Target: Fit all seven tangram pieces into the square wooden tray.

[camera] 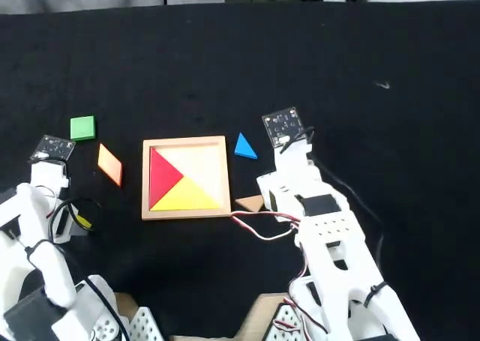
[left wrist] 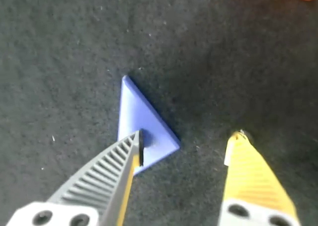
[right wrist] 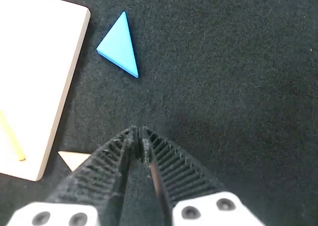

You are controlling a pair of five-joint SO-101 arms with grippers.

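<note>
- I had the left gripper [left wrist: 189,136] spread, low over a violet triangle [left wrist: 144,119].
- I saw the right gripper [right wrist: 138,131] pressed together beside the tray [right wrist: 44,62], near a blue triangle [right wrist: 119,47].
- It held a red piece [camera: 163,174] and a yellow piece [camera: 187,197].

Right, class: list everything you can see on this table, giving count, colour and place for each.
wooden tray: 1, pale wood, table centre
red triangle: 1, red, in the tray's left part
yellow triangle: 1, yellow, in the tray, along the edge nearest the arms
green square: 1, green, far left of the tray
orange parallelogram: 1, orange, just left of the tray
light blue triangle: 1, right of the tray, apart from it
tan triangle: 1, beside the tray's near right corner
dark blue triangle: 1, on the cloth between the left jaws
black cloth: 1, covers the table
left jaws: grey and yellow, open
right jaws: black, shut, empty
</note>
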